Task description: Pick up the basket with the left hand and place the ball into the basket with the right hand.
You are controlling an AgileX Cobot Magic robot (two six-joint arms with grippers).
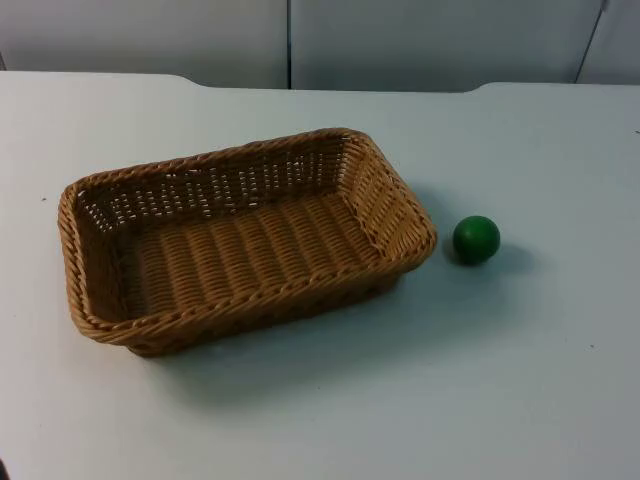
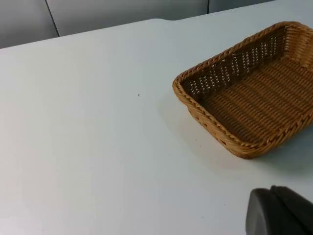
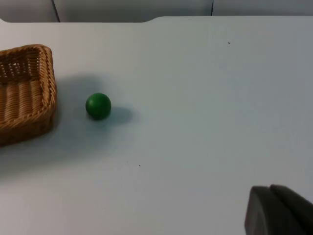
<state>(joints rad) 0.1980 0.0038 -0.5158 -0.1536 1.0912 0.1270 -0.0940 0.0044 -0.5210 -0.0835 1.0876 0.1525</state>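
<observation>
Top camera overhead; wrist cameras low, oblique; all share basket.

The basket is resting on the table, lying left of the table's middle with its long sides running roughly parallel to the far edge, though slightly skewed. The ball is sitting on the table just beside the basket's right end, apart from the rim and outside the basket. Both are lying well back from the table's near edge, and the partition wall is standing behind the far edge.
</observation>
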